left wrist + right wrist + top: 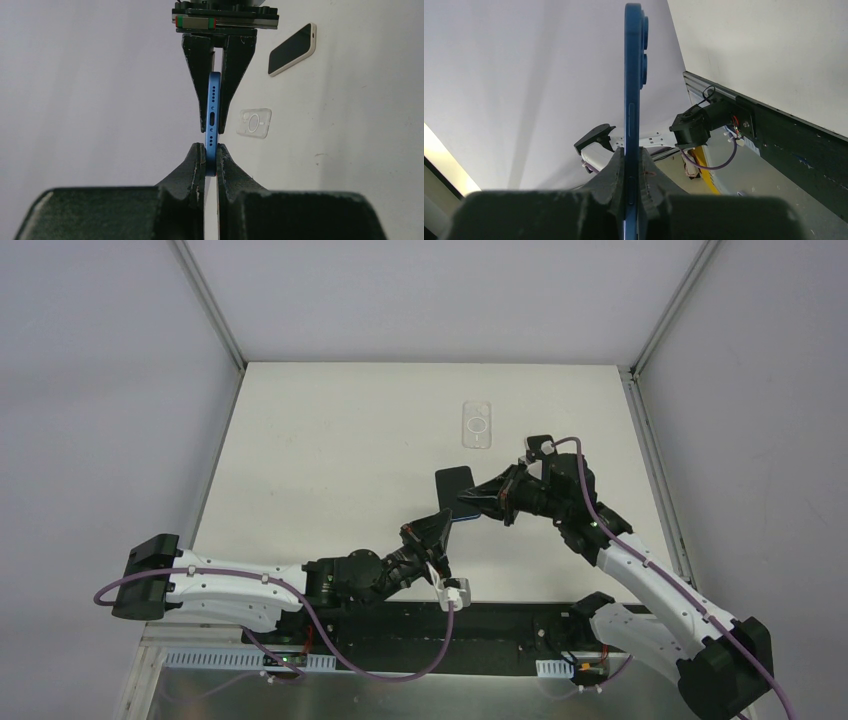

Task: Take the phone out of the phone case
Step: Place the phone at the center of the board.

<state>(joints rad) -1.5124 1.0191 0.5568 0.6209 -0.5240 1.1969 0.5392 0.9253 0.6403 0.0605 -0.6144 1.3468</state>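
Aloft, blue phone [214, 107]; left pincer [211, 152] and right pincer [631, 155] each clamped on an end, likely a handover; clear case [477, 425] lies apart.

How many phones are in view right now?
2. One blue phone is held edge-on between the left gripper and right gripper; one dark-screened phone lies on the table. None appears hidden.
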